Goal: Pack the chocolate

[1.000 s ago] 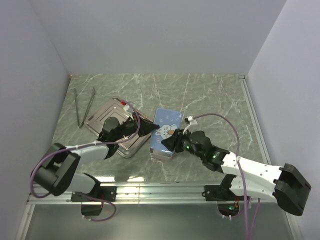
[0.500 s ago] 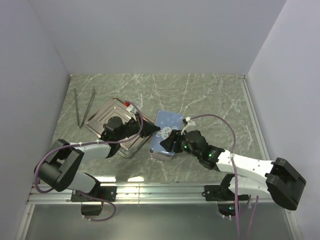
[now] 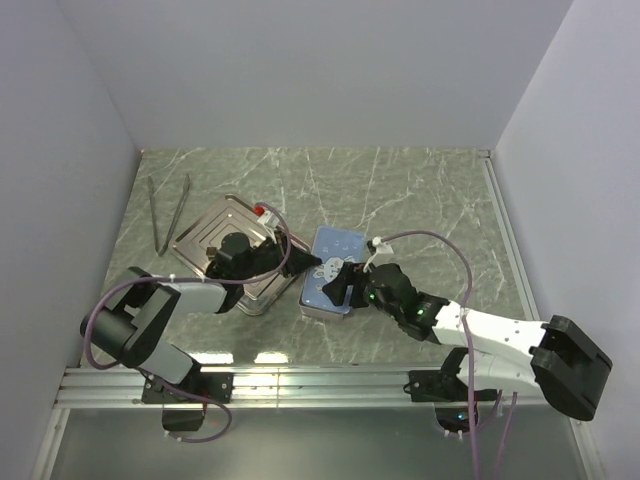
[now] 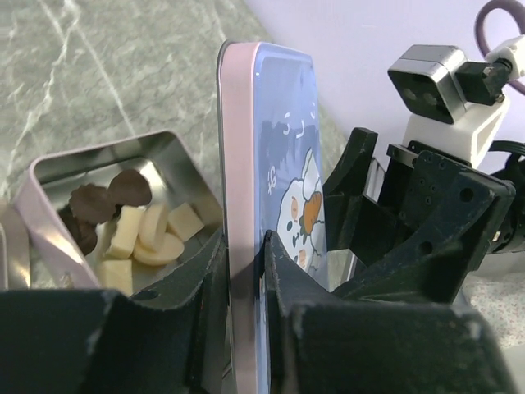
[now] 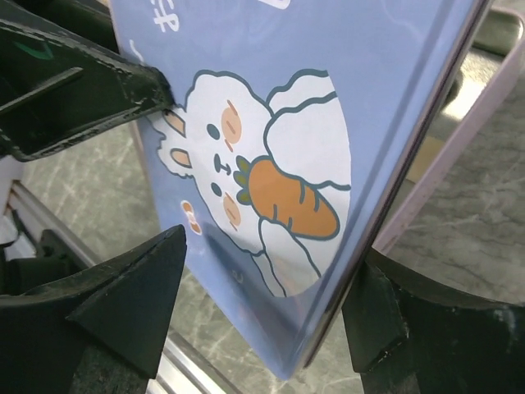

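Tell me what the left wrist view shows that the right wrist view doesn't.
Only left wrist: a clear view of the open tin with dark and cream chocolate inside, plus the right arm's camera. Only right wrist: the rabbit print seen face-on, with the right gripper fingers flanking the lid; they do not clamp it. Both: the blue lid, pinched at its rim by the left gripper.
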You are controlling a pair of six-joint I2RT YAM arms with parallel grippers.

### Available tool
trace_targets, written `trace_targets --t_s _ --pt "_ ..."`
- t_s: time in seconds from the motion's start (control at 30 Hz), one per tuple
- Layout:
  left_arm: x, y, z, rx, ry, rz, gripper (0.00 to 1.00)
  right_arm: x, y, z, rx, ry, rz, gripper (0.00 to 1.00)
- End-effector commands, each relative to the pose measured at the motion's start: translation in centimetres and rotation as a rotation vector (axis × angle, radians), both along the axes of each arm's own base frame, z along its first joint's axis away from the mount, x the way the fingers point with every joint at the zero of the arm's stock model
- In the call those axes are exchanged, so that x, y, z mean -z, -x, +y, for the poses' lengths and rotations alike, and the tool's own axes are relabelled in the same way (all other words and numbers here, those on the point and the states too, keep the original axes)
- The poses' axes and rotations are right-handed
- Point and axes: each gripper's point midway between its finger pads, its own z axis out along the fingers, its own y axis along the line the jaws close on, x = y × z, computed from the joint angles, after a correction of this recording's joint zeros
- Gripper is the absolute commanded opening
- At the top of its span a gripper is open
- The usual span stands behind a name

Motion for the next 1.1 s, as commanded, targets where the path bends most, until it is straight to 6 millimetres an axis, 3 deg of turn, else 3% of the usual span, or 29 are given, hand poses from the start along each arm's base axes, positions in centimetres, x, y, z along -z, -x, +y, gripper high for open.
trace_targets --t_s 0.0,0.3,0.47,0.53,0.77,1.07 --pt "3.8 -1.9 1.3 -0.098 -0.128 0.043 0.01 -5.4 -1.7 2.2 0.006 -0.132 -0.11 0.79" --pt "7.2 -2.9 1.3 -0.112 -0.226 0.13 0.01 -3.5 -2.6 2.3 0.02 -0.085 -0.056 0.77" --pt "7.9 -3.5 1.6 -0.134 -0.258 0.134 0.02 -2.8 -3.0 2.4 0.023 -0.068 -0.042 0.77" --pt "8.0 -3.5 1.7 -0.137 -0.264 0.133 0.06 -2.7 -3.1 2.3 0.025 -0.066 -0.039 0.76" --pt "8.2 -3.8 2.3 -0.176 -0.292 0.132 0.35 -2.9 -3.2 2.0 0.035 -0.058 -0.041 0.76" --pt "8.9 -3.7 2.2 -0.163 -0.317 0.14 0.47 -2.3 -3.3 2.3 0.029 -0.04 -0.02 0.75"
